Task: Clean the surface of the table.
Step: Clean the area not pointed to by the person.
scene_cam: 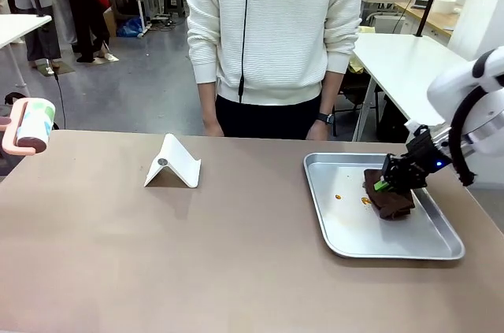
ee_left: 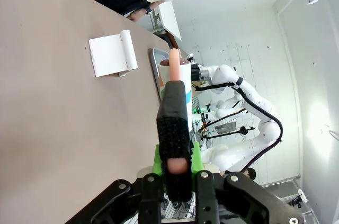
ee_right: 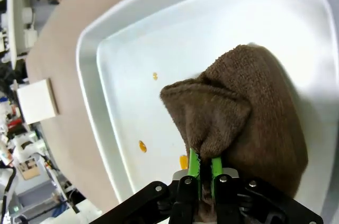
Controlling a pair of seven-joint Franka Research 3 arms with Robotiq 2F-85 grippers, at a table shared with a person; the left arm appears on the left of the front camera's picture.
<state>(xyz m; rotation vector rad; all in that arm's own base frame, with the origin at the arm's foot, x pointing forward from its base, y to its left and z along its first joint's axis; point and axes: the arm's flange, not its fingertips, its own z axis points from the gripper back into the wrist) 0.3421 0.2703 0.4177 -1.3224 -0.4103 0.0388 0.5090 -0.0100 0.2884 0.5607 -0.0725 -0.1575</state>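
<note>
Bare desk (scene_cam: 197, 262) in front; right hand (scene_cam: 391, 179) pinched tight on brown cloth (scene_cam: 391, 199) in the tray (scene_cam: 394, 254).
Left hand (ee_left: 175, 161) is clamped on a pink-handled roller (scene_cam: 33, 123). Risk: the cloth smears the tray's orange spots (scene_cam: 365, 201) onto the desk.

In the front view the roller (scene_cam: 30, 124) at 9 o'clock is cut off by the picture's edge, where its pink handle runs out of frame. At 3 o'clock the fingertips of the right hand (scene_cam: 391, 181) are buried in the cloth (scene_cam: 391, 201), which hides part of the tray (scene_cam: 346, 242) floor. The arm behind them runs off the edge. The orange spots (scene_cam: 366, 201) beside the cloth are too small to identify. The person (scene_cam: 276, 34) at 12 o'clock is cut off above the shoulders and hidden below the hips by the desk (scene_cam: 157, 254). In the left wrist view the roller's head and pink frame cover most of the tray.
</note>
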